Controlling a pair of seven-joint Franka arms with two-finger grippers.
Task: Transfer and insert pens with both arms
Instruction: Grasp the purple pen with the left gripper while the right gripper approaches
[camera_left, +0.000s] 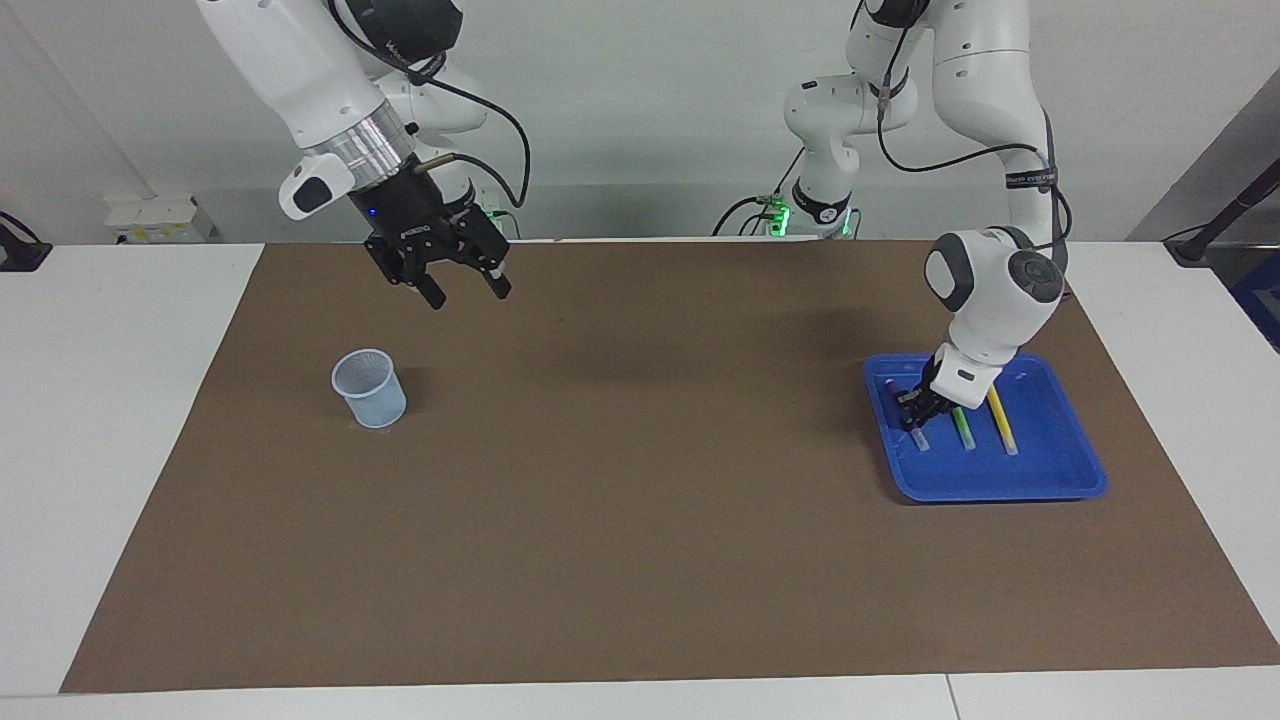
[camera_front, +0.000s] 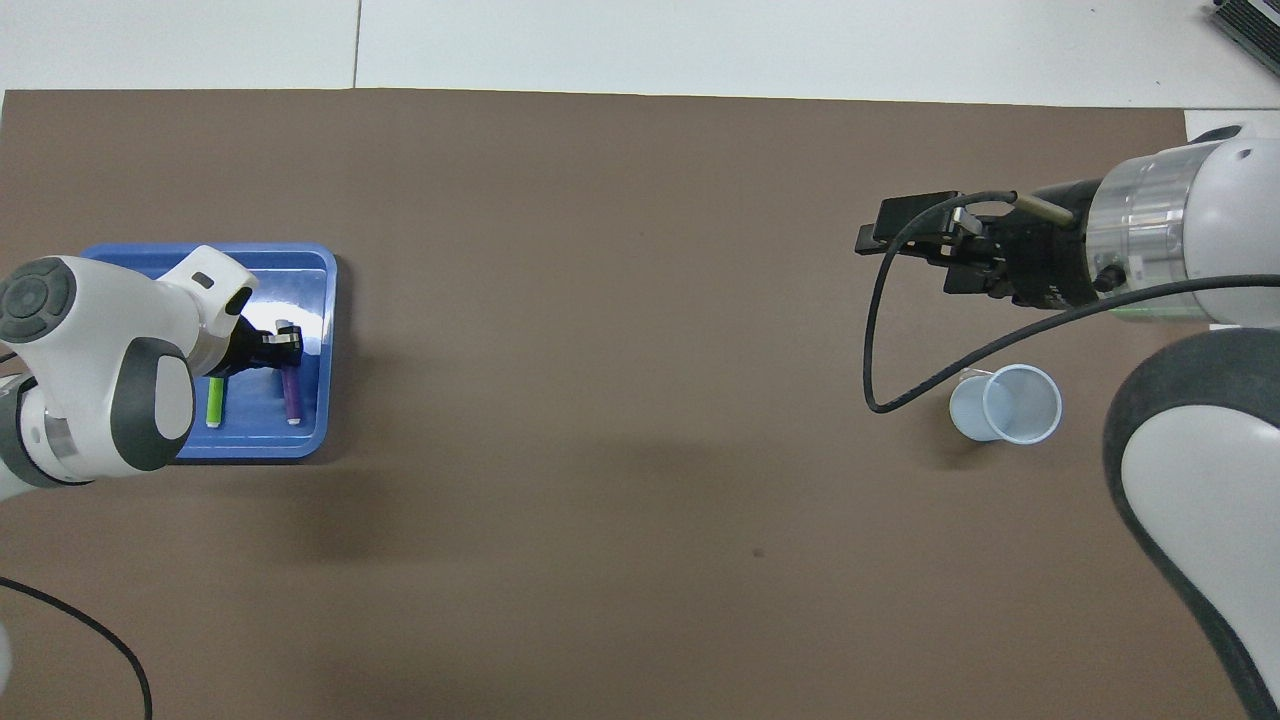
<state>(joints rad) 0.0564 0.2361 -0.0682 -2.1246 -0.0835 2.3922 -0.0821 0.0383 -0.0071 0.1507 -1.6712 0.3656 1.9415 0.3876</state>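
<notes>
Three pens lie in a blue tray (camera_left: 1000, 488) toward the left arm's end of the table. The purple pen (camera_left: 919, 438) lies beside the green pen (camera_left: 964, 430), and the yellow pen (camera_left: 1001, 421) lies beside the green one. My left gripper (camera_left: 917, 406) is down in the tray, closed on the purple pen. In the overhead view the left gripper (camera_front: 278, 348) covers part of the purple pen (camera_front: 292, 396). The green pen (camera_front: 214, 401) shows there and the yellow one is hidden under the arm. My right gripper (camera_left: 468, 293) is open and empty, held in the air over the brown mat.
A pale blue translucent cup (camera_left: 370, 388) stands upright on the brown mat (camera_left: 640, 520) toward the right arm's end. It also shows in the overhead view (camera_front: 1006, 403). A black cable (camera_front: 880, 330) hangs from the right wrist. My two arms with green lights (camera_left: 780, 215) stand at the table's edge.
</notes>
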